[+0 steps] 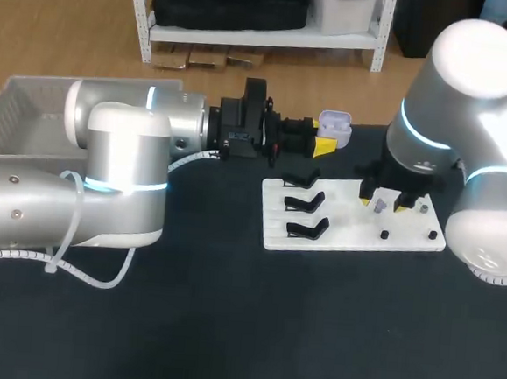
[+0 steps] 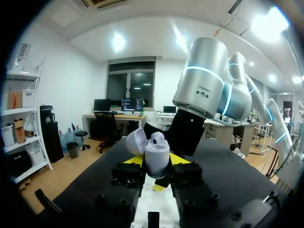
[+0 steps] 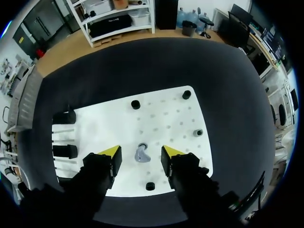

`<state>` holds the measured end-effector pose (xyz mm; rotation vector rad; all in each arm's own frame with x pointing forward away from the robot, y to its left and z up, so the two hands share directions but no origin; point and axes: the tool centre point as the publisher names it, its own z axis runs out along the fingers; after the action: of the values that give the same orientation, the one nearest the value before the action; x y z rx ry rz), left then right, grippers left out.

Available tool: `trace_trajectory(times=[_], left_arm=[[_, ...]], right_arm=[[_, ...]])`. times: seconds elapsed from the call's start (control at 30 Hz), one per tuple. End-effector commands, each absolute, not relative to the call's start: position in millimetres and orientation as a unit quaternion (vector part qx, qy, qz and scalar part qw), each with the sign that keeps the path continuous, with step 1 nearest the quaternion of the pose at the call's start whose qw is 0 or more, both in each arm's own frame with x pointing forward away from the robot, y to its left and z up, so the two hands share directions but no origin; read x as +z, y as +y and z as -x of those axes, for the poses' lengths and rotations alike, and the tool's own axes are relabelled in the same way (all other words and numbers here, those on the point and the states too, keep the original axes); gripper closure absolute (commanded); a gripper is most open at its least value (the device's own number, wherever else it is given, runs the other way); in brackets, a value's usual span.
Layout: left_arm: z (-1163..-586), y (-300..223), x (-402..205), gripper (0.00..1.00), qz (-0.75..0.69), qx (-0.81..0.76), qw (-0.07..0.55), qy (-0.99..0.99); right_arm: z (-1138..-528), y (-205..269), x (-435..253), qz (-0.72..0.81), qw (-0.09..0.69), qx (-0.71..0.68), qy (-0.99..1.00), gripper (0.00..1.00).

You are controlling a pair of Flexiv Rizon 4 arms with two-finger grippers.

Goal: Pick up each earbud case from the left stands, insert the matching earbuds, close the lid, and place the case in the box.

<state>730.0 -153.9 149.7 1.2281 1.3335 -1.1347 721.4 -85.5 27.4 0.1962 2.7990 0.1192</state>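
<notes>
My left gripper (image 1: 326, 138) is held level above the table's far side, shut on a pale lilac earbud case (image 1: 334, 121). In the left wrist view the case (image 2: 157, 160) stands upright between the yellow tips with its lid (image 2: 137, 141) flipped open and one earbud (image 2: 157, 138) seated inside. My right gripper (image 1: 383, 200) points down over the white board (image 1: 346, 236). Its fingers (image 3: 110, 153) straddle a small grey earbud (image 3: 141, 155) on the board, with a gap on each side, so it is open.
Black case stands (image 1: 304, 213) line the board's left part, seen also as stands (image 3: 64, 151) beside my right gripper. Small black pegs (image 3: 136, 104) dot the board. A translucent box (image 1: 31, 111) sits at the table's far left, behind my left arm.
</notes>
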Motion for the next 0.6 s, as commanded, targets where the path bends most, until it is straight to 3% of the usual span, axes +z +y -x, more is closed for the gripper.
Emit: trace_trajectory(times=[0.03,0.13,0.6], left_arm=[[-730.3,-153.8,149.0,1.0,-0.503,-0.466,0.482,0.546],[-730.3,-153.8,149.0,1.0,-0.503,-0.466,0.482,0.546],[-730.3,-153.8,149.0,1.0,-0.503,-0.466,0.482,0.546]], right_arm=[[-721.8,-85.4,26.4,-0.067,0.162,0.04,0.984,0.51],[-719.1,-84.8,25.7,-0.065,0.16,0.039,0.984,0.57],[-716.7,-84.1,23.7,-0.08,0.154,0.031,0.984,0.58]])
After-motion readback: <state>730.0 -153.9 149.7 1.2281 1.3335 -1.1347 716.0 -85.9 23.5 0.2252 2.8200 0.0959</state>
